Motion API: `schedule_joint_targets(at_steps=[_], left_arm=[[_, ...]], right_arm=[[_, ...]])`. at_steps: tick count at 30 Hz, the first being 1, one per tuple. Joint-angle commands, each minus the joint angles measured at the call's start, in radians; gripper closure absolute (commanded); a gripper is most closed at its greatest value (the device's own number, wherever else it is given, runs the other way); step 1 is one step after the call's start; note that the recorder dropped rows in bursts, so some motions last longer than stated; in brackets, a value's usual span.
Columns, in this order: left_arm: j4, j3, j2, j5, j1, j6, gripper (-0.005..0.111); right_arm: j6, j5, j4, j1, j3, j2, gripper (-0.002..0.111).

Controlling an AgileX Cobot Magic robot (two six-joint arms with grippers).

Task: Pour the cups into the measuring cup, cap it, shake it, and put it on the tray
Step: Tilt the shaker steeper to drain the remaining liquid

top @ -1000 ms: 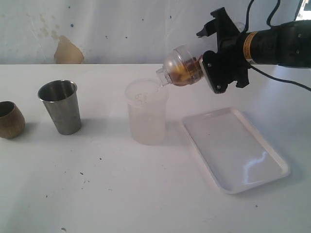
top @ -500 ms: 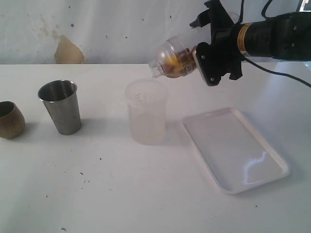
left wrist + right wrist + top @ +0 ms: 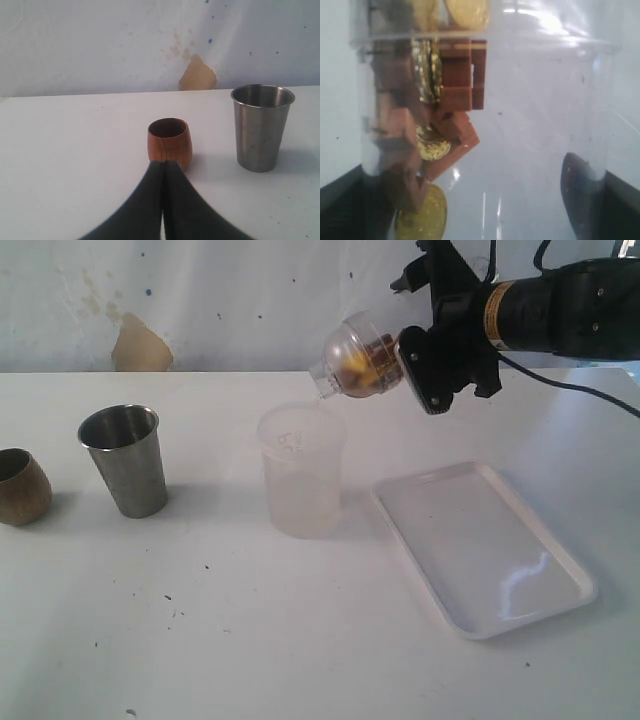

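Note:
My right gripper (image 3: 425, 368) is shut on the clear measuring cup (image 3: 362, 367), held on its side in the air with a domed lid on. Its nozzle points left, above the rim of the frosted cup (image 3: 301, 480). The right wrist view looks through the measuring cup (image 3: 485, 125) at brown blocks and gold coins inside; no printed scale shows. The steel tumbler (image 3: 125, 460) and the wooden cup (image 3: 20, 487) stand at the left. My left gripper (image 3: 163, 165) is shut and empty, its tips well short of the wooden cup (image 3: 170, 142), with the tumbler (image 3: 261, 127) beside it.
The white tray (image 3: 480, 540) lies flat at the right of the frosted cup, below the right arm. A stained wall runs behind the white table (image 3: 250, 640).
The right gripper has barely moved the capped measuring cup, still tilted nozzle-down above the frosted cup's rim. The left side is unchanged.

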Motion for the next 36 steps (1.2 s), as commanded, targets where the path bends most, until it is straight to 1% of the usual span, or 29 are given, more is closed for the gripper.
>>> schedule_joint_targets(at_steps=[1, 22, 29, 36], left_arm=[[0.003, 0.005, -0.004, -0.010, -0.001, 0.000, 0.106], [0.003, 0.005, -0.004, -0.010, -0.001, 0.000, 0.106], [0.003, 0.005, -0.004, -0.010, -0.001, 0.000, 0.106], [0.003, 0.005, -0.004, -0.010, -0.001, 0.000, 0.106]], right_arm=[[-0.001, 0.000, 0.021, -0.001, -0.013, -0.015, 0.108], [-0.019, -0.008, 0.021, -0.001, -0.013, -0.015, 0.108], [-0.019, -0.055, 0.021, -0.001, -0.013, -0.015, 0.108], [-0.019, -0.057, 0.021, -0.001, -0.013, -0.015, 0.108]])
